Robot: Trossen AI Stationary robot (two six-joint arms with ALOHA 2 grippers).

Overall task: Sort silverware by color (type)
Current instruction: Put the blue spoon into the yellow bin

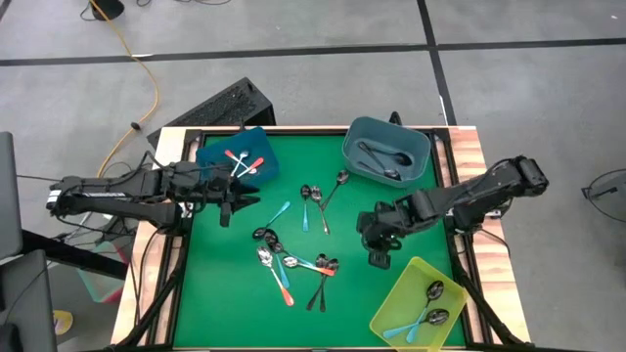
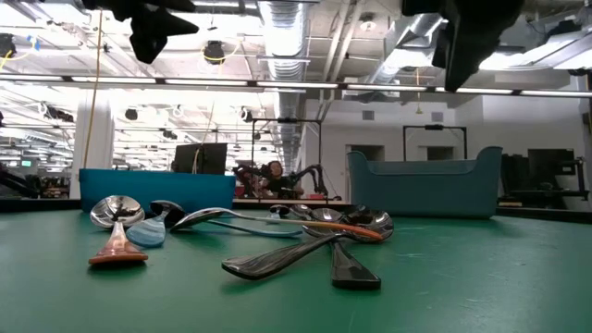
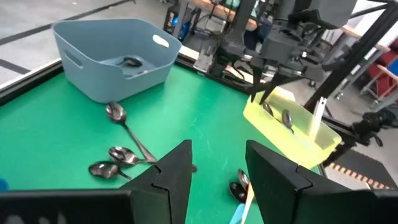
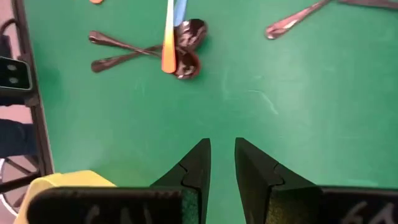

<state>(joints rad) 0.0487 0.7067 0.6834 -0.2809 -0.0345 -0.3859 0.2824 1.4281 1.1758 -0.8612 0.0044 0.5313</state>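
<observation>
1. The counter (image 1: 235, 293) is a flat green mat framed in pale wood; beyond it lie grey floor tiles and an orange cable (image 1: 147, 73).
2. At table height, the room behind shows bright ceiling lights, ducts and a person (image 2: 274, 172) seated far off.
3. Nearest in the low view lies the silverware (image 1: 289, 259): a loose heap of small spoons with shiny metal bowls and orange-red, light blue or dark handles, mid-mat.
4. More spoons (image 1: 318, 200) lie apart, farther up the mat, by the grey bin.
5. The left pincer (image 1: 233, 203) hangs over the mat's left side, just beside the blue bin (image 1: 217, 152); its dark angular fingers (image 3: 174, 174) stand clearly apart with nothing between them.
6. The right pincer (image 1: 377, 256) hangs over the mat's right side, near the yellow bin (image 1: 396, 305); its fingers (image 4: 196, 165) leave only a narrow gap and grip nothing, bare green showing through.
7. The yellow bin, translucent plastic, holds light blue-handled spoons (image 1: 430, 303).
8. The blue bin holds orange-red-handled spoons (image 1: 240, 161).
9. The grey bin (image 1: 364, 137), rounded matt plastic with handle slots, holds dark spoons (image 1: 386, 161) at the far right corner.
</observation>
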